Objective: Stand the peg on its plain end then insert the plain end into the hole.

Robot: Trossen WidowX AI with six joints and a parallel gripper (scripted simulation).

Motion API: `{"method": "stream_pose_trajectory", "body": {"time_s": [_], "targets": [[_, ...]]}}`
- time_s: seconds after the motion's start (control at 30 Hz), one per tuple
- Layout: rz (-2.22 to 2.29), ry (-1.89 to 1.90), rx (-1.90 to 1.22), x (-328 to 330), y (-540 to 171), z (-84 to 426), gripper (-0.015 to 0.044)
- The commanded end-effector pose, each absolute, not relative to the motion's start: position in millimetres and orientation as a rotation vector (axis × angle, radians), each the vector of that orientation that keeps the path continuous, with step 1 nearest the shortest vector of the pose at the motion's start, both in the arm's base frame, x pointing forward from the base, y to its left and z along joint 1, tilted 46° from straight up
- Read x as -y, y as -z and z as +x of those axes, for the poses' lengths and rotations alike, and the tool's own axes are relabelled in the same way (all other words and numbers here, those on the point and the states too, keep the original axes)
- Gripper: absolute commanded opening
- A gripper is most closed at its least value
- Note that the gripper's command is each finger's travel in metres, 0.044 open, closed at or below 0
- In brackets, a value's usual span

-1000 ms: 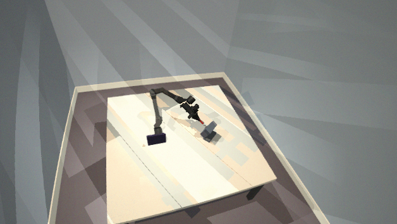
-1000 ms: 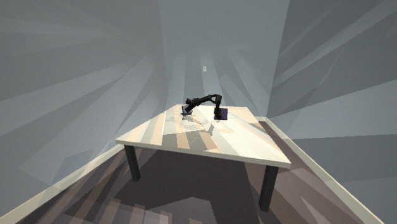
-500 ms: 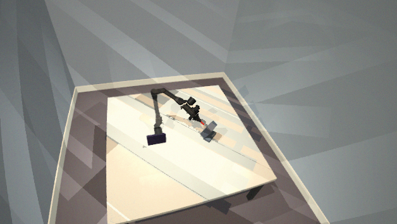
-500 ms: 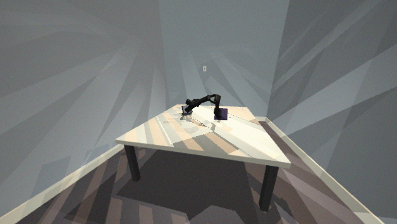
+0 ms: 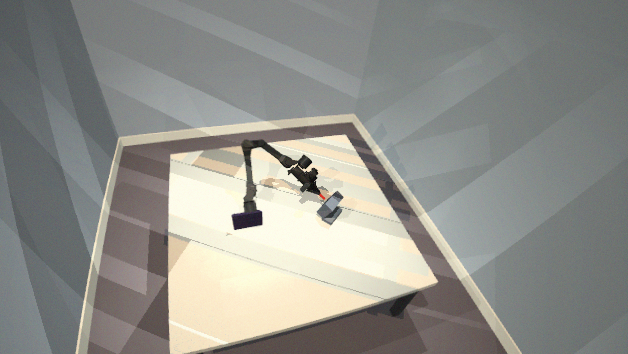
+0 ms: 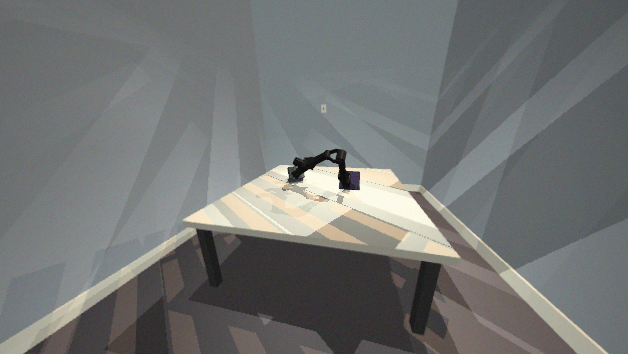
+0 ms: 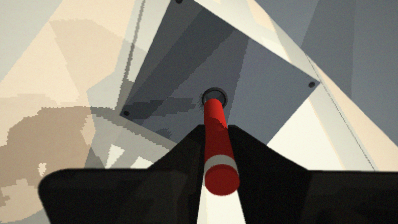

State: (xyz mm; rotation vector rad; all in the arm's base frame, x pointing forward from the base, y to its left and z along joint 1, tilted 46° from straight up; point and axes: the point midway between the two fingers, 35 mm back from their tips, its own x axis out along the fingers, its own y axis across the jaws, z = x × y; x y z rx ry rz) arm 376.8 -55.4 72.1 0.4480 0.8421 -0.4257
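The sloped grey panel (image 5: 332, 201) (image 7: 272, 85) stands on the table (image 5: 240, 290) (image 6: 380, 240). Its round dark hole (image 7: 214, 93) is near the middle of its face. My gripper (image 5: 319, 193) (image 7: 216, 131) is shut on the red peg (image 5: 322, 196) (image 7: 215, 112), over the panel's face. The peg's white-banded end is toward the wrist camera and its plain end points to the panel. In the wrist view the plain end overlaps the lower part of the hole; whether it is inside the rim or just in front of it, I cannot tell.
The arm's dark purple base (image 5: 247, 220) (image 6: 353, 180) stands on the table, to the left of the panel in the top view and to its right in the exterior view. Small dark dots (image 7: 311, 84) mark the panel's corners. Patchy shadows cross the table.
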Motion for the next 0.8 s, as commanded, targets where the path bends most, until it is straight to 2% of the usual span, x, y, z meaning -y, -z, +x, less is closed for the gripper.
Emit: {"method": "stream_pose_trajectory", "body": {"time_s": [0.0, 0.77], "targets": [[0.444, 0.431, -0.843, 58.3, -66.0, 380.6, 0.0000], [0.448, 0.427, -0.842, 57.8, -67.8, 379.7, 0.0000]]}}
